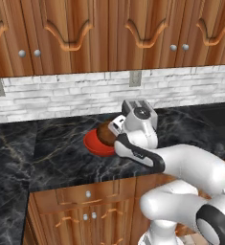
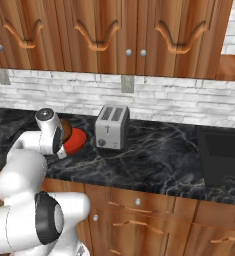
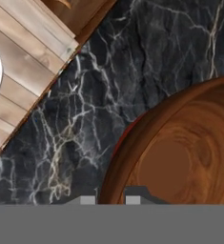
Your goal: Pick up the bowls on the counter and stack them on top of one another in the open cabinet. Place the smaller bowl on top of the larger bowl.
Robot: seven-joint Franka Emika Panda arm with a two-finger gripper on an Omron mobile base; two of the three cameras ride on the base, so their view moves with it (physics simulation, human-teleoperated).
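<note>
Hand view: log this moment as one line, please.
phase: grasping smaller bowl | pincer: straddling its rim, closure unclear | larger bowl: on counter under brown bowl | toaster: beside

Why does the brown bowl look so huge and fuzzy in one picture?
In the hand view the camera sits very close, so the smaller bowl looms large and soft-edged; in the left base view it looks small, sitting inside the larger bowl; lighting is flat, with no glare.
</note>
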